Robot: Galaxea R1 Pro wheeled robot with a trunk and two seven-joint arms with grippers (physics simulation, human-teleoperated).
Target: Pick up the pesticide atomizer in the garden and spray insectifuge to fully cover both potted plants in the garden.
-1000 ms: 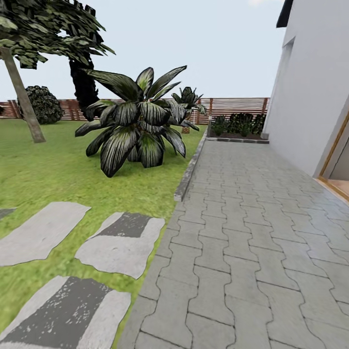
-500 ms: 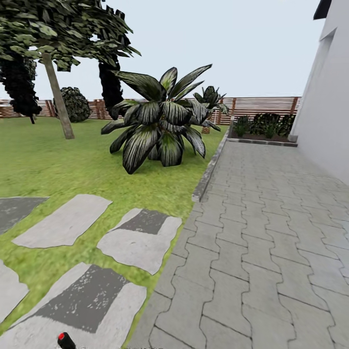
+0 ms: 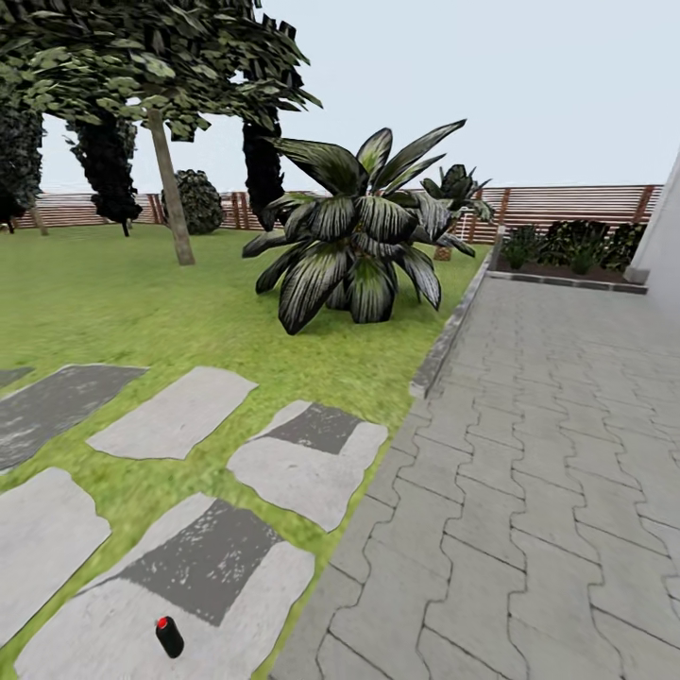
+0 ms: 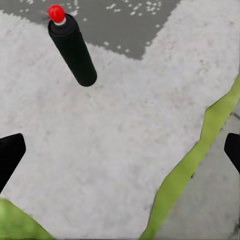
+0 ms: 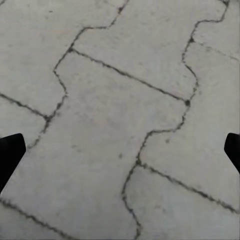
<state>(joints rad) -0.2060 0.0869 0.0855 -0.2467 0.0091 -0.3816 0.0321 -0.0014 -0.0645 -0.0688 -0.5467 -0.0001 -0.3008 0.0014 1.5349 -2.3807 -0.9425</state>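
Pesticide atomizer [image 3: 169,636] stands upright on stepping stone [image 3: 142,614]

Left gripper [image 4: 120,150]: both black fingertips [image 4: 10,155] show at opposite edges of the left wrist view, spread wide, nothing between them. Camera looks down at the ground

Right gripper [image 5: 120,150]: same pose, dark fingertips [image 5: 10,152] at the far edges of the right wrist view, wide apart, holding nothing, pointed downward
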